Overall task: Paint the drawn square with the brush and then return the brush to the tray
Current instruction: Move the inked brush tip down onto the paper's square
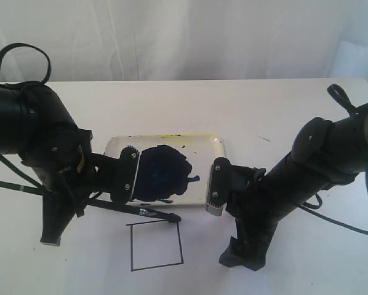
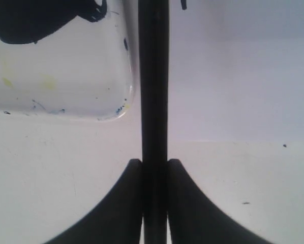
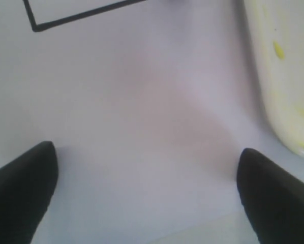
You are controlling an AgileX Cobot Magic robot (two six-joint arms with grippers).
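Note:
The brush (image 1: 110,208) is a long thin black stick lying low and nearly level across the paper. Its dark tip sits at the top edge of the drawn square (image 1: 156,246), near that edge's right corner; I cannot tell whether it touches the paper. The square's inside is white. My left gripper (image 2: 154,162) is shut on the brush (image 2: 153,76), whose handle runs past a corner of the tray (image 2: 65,66). The white tray (image 1: 215,147) lies just behind the square and holds a dark blue paint blob (image 1: 162,175). My right gripper (image 3: 147,152) stands open over bare paper, right of the square.
Yellow stains mark the tray's rim (image 3: 284,76), close beside my right gripper. A corner of the square's outline (image 3: 81,18) shows in the right wrist view. A white curtain (image 1: 184,37) closes off the back of the table. Black cables (image 1: 350,224) trail from both arms.

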